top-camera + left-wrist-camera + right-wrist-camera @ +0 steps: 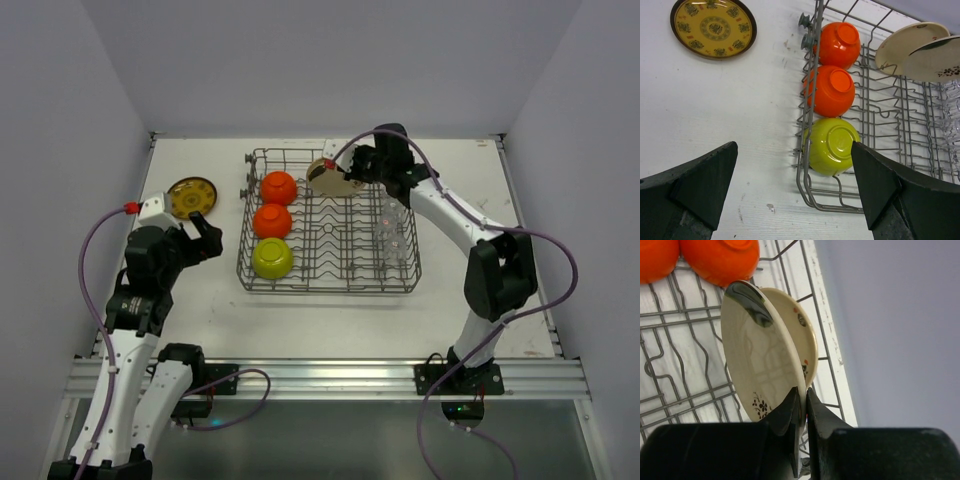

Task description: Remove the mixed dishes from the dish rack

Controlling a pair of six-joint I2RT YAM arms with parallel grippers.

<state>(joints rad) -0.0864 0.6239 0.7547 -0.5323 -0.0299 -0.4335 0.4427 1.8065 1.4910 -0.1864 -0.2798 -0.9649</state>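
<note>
The grey wire dish rack (330, 290) stands mid-table. Down its left side sit two orange bowls (279, 186) (272, 220) and a yellow-green bowl (272, 258), all upside down. Clear glasses (392, 235) fill its right side. At the rack's back, my right gripper (805, 392) is shut on the rim of a beige plate (760, 355) standing on edge. A second beige plate (802, 335) stands right behind it. My left gripper (795, 185) hangs open and holds nothing, left of the rack's near-left corner (805, 190), near the yellow-green bowl (832, 146).
A yellow patterned plate (192, 196) lies flat on the white table left of the rack, just beyond my left gripper. Walls close in the table at the back and on both sides.
</note>
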